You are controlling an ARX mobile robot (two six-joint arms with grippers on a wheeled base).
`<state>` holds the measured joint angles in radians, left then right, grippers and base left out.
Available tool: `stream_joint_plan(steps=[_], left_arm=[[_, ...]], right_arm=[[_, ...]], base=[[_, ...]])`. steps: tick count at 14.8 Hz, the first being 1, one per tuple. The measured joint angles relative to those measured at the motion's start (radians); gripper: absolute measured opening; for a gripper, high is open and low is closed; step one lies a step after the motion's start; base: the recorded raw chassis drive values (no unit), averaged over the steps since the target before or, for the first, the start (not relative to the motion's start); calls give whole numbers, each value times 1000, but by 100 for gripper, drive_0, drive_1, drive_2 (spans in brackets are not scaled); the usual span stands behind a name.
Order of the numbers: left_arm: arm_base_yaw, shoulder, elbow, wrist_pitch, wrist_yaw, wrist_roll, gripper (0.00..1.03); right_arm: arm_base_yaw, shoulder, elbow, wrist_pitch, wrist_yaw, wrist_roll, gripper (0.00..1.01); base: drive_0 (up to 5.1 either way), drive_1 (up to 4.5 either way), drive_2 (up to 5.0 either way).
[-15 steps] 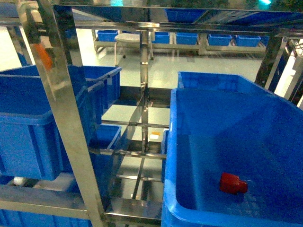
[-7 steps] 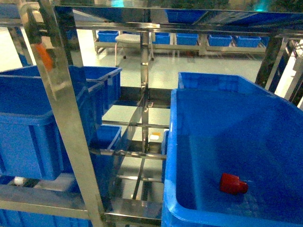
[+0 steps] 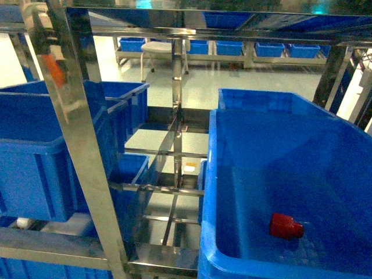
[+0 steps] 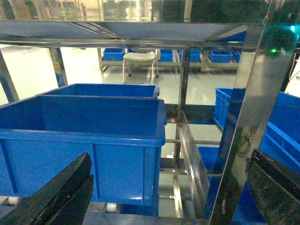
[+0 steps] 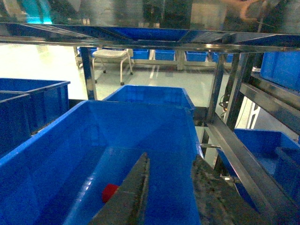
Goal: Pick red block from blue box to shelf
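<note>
A: Largest item on the list?

B: Shelf point(image 3: 78, 145), stainless steel, tiered, with reflective upright posts and thin cross rails. It fills the head view and frames both wrist views.

A: Next?

B: Blue box point(image 3: 279, 174), deep, smooth-walled, bright blue, on the right of the head view. One unit. A second blue bin point(image 3: 261, 99) stands just behind it. On the left, two more blue crates point(image 3: 35, 157), one behind the other, plus a lower one between the posts. A further row of blue bins point(image 3: 229, 46) sits along the far wall, near a white stool point(image 3: 157, 49).

A: Grippers?

B: Two. Left gripper point(image 4: 164, 197): dark fingers point(image 4: 61, 197) at the bottom corners of its wrist view, set wide apart, nothing between them, touching nothing; a blue crate stands ahead of it. Right gripper point(image 5: 171, 197): two fingers, one grey and one dark, rising from the bottom edge of its wrist view with a clear gap between, holding nothing. It hangs over the near end of the blue box. Neither gripper shows in the head view.

A: Smallest?

B: Red block point(image 3: 286, 225), one unit, glossy, lying on its side on the floor of the blue box, near the front, left of the middle. In the right wrist view it point(image 5: 110, 192) lies below and just left of the grey finger, apart from it, partly hidden by it.
</note>
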<state>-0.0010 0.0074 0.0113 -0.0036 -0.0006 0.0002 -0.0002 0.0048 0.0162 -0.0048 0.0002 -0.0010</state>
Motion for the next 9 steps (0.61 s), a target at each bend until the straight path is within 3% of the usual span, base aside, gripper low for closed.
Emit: stream_joint_plan(steps=[6,9], left_arm=[[0,0,0,0,0,0,98],[0,0,0,0,0,0,98]], right_arm=[[0,0,0,0,0,0,100],[0,0,0,0,0,0,98]], base=[[0,0,0],[0,0,0]])
